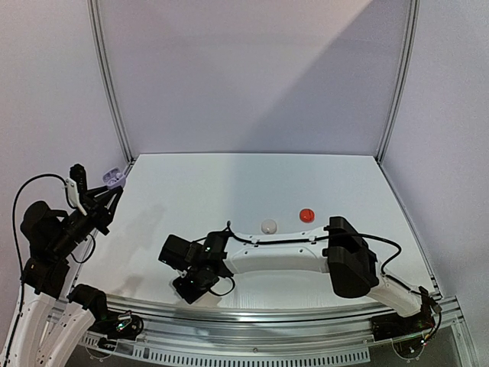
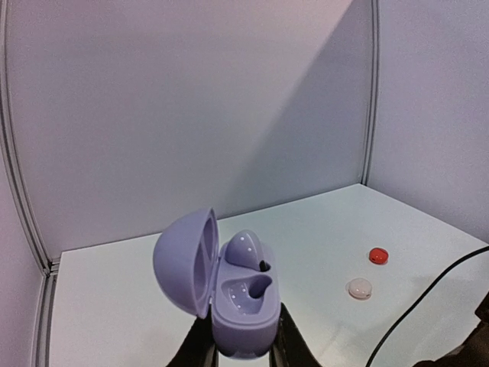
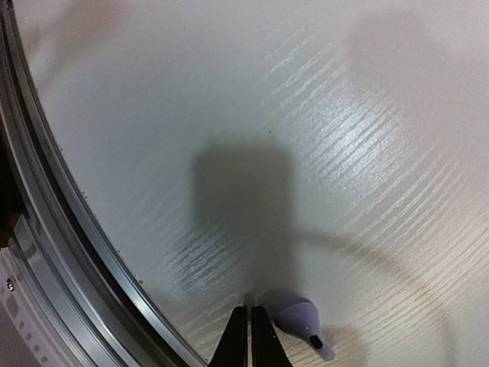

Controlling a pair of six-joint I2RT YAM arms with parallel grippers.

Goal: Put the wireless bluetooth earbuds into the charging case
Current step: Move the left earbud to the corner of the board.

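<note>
White counter [image 3: 344,115], plain pale walls. Your right tool [image 3: 250,340] is low beside the near rail [image 3: 69,214], its jaws pressed together on nothing. The lilac earbud [image 3: 299,318] lies just off the tips on their right in the wrist view, touching or nearly so, with its stem pointing away from the tool.

Spread the jaws, slide right until the bud's rounded body sits between the tips, then close across the body, not the stem. It looks small and slick, so a sideways nudge could send it skittering.

Well off to the other side, your left tool [image 2: 243,348] is pinching the lilac charging case [image 2: 243,313] above the counter, with the lid hinged open to its left. A seated earbud [image 2: 244,250] fills the socket farther from that tool. The nearer socket [image 2: 258,288] is empty, so that's your target. Hold the case level.
</note>
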